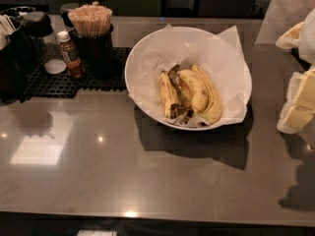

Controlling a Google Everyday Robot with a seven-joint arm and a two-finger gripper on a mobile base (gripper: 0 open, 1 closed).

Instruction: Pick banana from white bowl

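The white bowl (142,48), wide and lined with crinkled white paper, stands on the grey counter at centre. Several bananas lie in it. The banana (182,90) is slim, with a dark brown curled stem end pointing back and orange-brown streaks. It lies wedged between a thin brown-speckled banana (167,95) on its left and two plump yellow bananas (203,91) on its right. My gripper (298,102) shows as cream-white parts at the right edge of the view. It is well to the right of the bowl, apart from it and holding nothing that I can see.
A black holder full of wooden sticks (91,31) stands on a black mat (74,82) left of the bowl, with a small brown sauce bottle (70,55), a shaker (42,38) and dark containers (12,53). The counter's front edge runs along the bottom.
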